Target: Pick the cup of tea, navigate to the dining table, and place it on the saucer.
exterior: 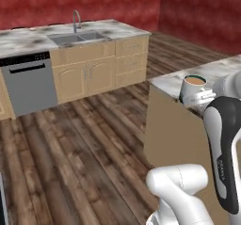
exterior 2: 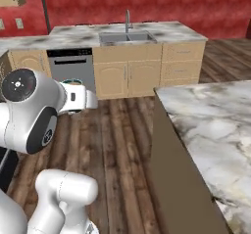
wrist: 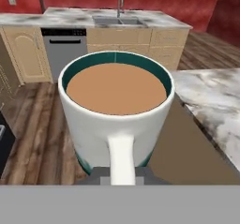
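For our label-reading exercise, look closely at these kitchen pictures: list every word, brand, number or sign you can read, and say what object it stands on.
Robot arm: a line of small grey lettering runs down its dark forearm cover in the left base view; too small and blurred to read.
Cup of tea: no text.
Dishwasher: no readable label.
Marble counter, cabinets and red walls: no words or signs.

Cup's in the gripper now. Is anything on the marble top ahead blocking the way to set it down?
Nothing visible does. The gripper is shut on the handle of the cup of tea, held upright beside the corner of the dining table. The marble stretch in view is bare, and the saucer is not on it.
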Robot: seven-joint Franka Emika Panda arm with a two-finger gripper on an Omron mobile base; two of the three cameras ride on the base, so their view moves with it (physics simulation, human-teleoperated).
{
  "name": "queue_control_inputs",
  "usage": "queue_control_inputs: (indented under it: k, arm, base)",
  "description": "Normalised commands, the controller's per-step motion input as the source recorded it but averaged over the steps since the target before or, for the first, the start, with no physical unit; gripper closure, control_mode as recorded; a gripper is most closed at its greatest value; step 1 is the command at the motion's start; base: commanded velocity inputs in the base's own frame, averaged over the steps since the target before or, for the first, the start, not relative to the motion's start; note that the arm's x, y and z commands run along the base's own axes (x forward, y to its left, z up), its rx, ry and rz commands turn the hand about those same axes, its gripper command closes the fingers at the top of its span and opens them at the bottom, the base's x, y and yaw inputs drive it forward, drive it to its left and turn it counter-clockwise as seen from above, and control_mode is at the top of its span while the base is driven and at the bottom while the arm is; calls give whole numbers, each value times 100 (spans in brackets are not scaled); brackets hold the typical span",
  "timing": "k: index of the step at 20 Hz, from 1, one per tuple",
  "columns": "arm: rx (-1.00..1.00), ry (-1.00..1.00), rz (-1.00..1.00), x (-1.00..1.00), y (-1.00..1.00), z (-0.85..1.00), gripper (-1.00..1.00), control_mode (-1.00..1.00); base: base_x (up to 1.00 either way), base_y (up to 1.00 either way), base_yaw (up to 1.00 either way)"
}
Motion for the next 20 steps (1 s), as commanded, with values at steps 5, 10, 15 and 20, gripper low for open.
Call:
queue_control_inputs:
  k: [5, 10, 15, 20]
  arm:
    - [0, 0, 0, 0, 0, 0, 100, 100]
    - [0, 0, 0, 0, 0, 0, 100, 100]
    - [0, 0, 0, 0, 0, 0, 100, 100]
    - [0, 0, 0, 0, 0, 0, 100, 100]
  base:
    - [100, 61, -6]
    - [100, 37, -8]
    - [100, 40, -9]
    - [100, 55, -13]
